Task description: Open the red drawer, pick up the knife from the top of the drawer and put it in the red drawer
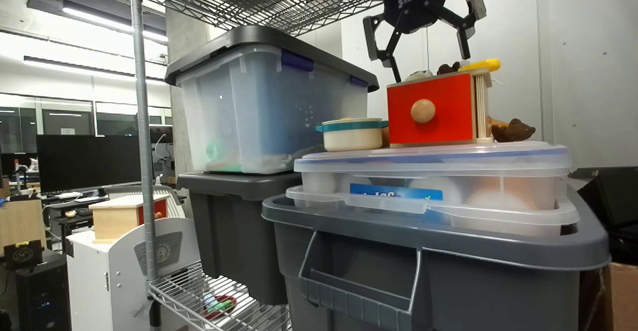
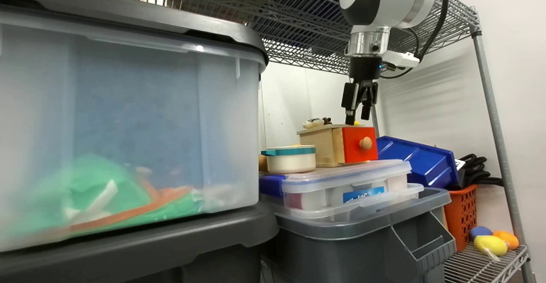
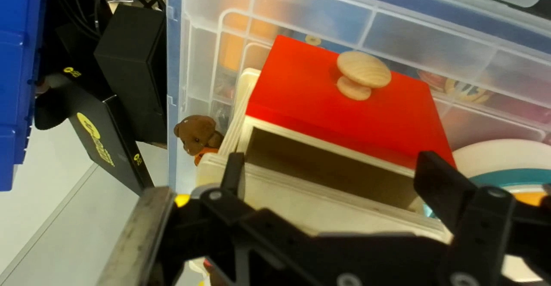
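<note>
- In an exterior view, a frosted, black-lidded storage tub (image 1: 279, 111) stands left of centre.
- A cream toy pot (image 1: 353, 137), banded teal, stands beside a wooden box (image 1: 483, 106).
- The gripper (image 1: 431, 69) points down over the box, its fingers spread wide.
- The red drawer (image 1: 451, 114), with a round knob (image 1: 422, 110) on its front, stands partly open; the wrist view shows the gap.
- The yellow toy knife (image 1: 483, 65) lies on top of the box, one end poking past the right edge.
- A brown toy bear (image 1: 514, 130) is just right of the box.

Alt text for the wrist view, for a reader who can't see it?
The red drawer stands partly open under the open gripper. At left, a toy bear; lower down, a bit of yellow, probably the knife.
</note>
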Tool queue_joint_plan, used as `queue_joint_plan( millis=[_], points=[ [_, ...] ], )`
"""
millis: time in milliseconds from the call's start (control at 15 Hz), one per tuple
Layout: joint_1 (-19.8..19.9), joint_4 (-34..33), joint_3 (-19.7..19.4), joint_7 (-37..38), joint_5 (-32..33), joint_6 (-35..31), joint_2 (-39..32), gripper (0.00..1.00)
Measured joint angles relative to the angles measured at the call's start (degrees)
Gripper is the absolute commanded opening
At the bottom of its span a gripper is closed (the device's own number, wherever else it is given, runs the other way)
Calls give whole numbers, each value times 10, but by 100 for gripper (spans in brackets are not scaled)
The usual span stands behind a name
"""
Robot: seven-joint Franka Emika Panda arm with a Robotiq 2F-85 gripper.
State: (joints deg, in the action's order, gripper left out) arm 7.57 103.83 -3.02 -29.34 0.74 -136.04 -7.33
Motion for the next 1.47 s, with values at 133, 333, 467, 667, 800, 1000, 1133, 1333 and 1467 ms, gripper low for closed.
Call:
queue_joint_plan(
  millis=[133,333,467,667,800,1000,1133,1333,1467],
  points=[
    [0,-1,0,0,0,1,7,100],
    [0,-1,0,0,0,2,13,100],
    [0,-2,-2,0,0,2,13,100],
    [2,-4,-6,0,0,2,12,100],
    [3,-8,-9,0,0,2,8,100],
    [6,-20,-11,-2,0,2,-1,100],
    [8,-31,-11,-3,0,2,-11,100],
    [13,-54,-11,-5,0,2,-28,100],
    [17,-71,-11,-6,0,2,-41,100]
  ],
)
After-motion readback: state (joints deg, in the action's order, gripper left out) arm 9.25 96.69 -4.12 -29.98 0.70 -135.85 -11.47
